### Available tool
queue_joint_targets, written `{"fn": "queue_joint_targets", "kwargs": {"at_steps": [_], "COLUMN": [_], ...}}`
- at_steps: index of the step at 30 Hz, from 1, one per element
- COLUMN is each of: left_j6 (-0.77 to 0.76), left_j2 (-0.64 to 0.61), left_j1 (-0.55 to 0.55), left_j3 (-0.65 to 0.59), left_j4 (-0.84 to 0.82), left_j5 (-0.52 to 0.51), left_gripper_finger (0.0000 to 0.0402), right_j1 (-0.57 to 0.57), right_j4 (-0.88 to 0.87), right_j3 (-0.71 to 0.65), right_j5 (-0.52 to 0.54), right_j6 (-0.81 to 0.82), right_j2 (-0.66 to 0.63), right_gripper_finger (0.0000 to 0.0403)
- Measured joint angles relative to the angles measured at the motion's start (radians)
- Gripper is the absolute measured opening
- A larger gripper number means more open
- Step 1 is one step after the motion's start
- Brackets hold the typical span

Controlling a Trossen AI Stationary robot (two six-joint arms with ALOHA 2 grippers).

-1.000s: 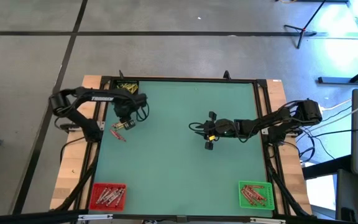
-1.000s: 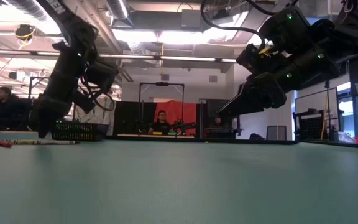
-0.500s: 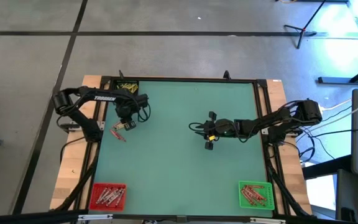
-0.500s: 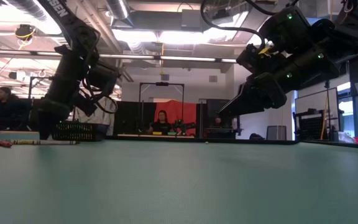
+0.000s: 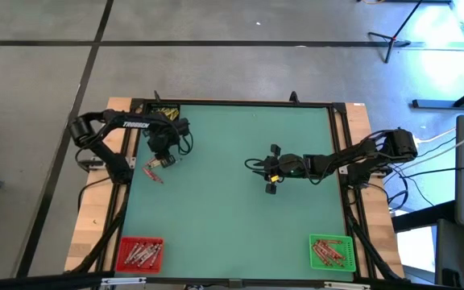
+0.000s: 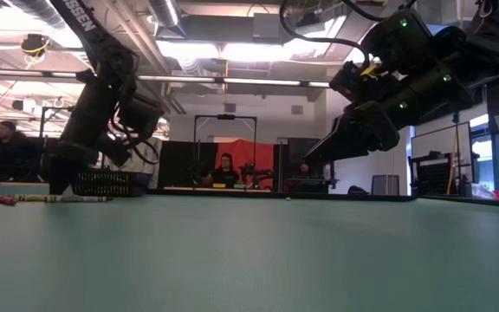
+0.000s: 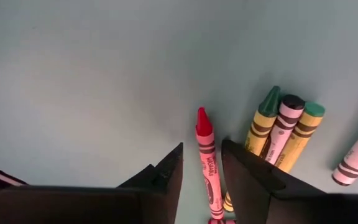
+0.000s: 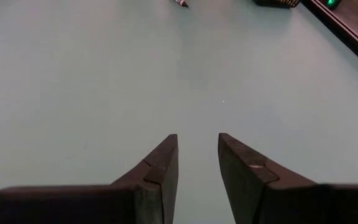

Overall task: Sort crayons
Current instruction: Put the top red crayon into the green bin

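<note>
Several crayons lie flat on the green mat (image 5: 232, 185) near its left edge. They include a red crayon (image 7: 206, 162), two green-tipped ones in yellow wrappers (image 7: 263, 121) (image 7: 300, 134) and a dark-tipped pink one (image 7: 281, 124). My left gripper (image 7: 202, 168) (image 5: 160, 161) points down over them, open, with one finger on each side of the red crayon. My right gripper (image 8: 197, 155) (image 5: 258, 165) hangs above the middle of the mat, open, with nothing between its fingers. My left gripper comes from above with its fingers on either side of the red crayon's wrapped shaft (image 7: 209, 177). A gap shows beside one finger. Whether the other finger (image 7: 241, 168) touches the crayon, I cannot tell. The crayon lies flat on the mat.
A black bin (image 5: 165, 111) with yellow crayons stands at the mat's far left corner. A red bin (image 5: 139, 254) sits at the near left and a green bin (image 5: 330, 250) at the near right, both holding crayons. Another pink crayon (image 7: 356, 155) lies beside the group.
My left gripper has tipped slightly and its fingertips have come down closer to the mat at the crayons. The crayons have stayed where they were.
</note>
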Motion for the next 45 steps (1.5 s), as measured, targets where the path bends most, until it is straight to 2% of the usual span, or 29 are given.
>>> {"fn": "queue_joint_targets", "kwargs": {"at_steps": [12,17,20,26,31,35,38,45], "left_j6": [0.006,0.007,-0.003,-0.073,-0.132,-0.151,-0.104,0.036], "left_j2": [0.014,0.011,-0.010,-0.137,-0.271,-0.357,-0.376,-0.337], "left_j1": [0.017,-0.018,-0.057,-0.163,-0.297,-0.422,-0.499,-0.629], "left_j3": [0.002,0.014,0.041,0.087,0.100,0.102,0.102,0.060], "left_j4": [-0.002,-0.019,-0.041,-0.073,-0.041,0.114,0.284,0.712], "left_j5": [0.004,-0.038,-0.115,-0.201,-0.245,-0.276,-0.287,-0.173], "left_gripper_finger": [0.0006,0.0009,0.0010,0.0010,0.0010,0.0010,0.0011,0.0011], "right_j1": [0.000,0.000,0.000,0.000,0.000,0.000,0.000,0.000], "right_j4": [0.000,0.000,0.000,0.000,0.000,0.018,0.046,0.113], "right_j3": [0.000,0.000,0.000,0.000,0.000,0.000,0.000,0.004], "right_j5": [0.000,0.000,0.000,0.000,0.000,-0.007,-0.070,-0.096], "right_j6": [0.000,0.000,0.000,0.001,0.002,0.024,0.024,0.027], "right_j2": [0.000,0.000,0.000,0.000,0.000,0.000,0.000,0.000], "right_gripper_finger": [0.0111,0.0111,0.0111,0.0111,0.0111,0.0117,0.0139,0.0226]}}
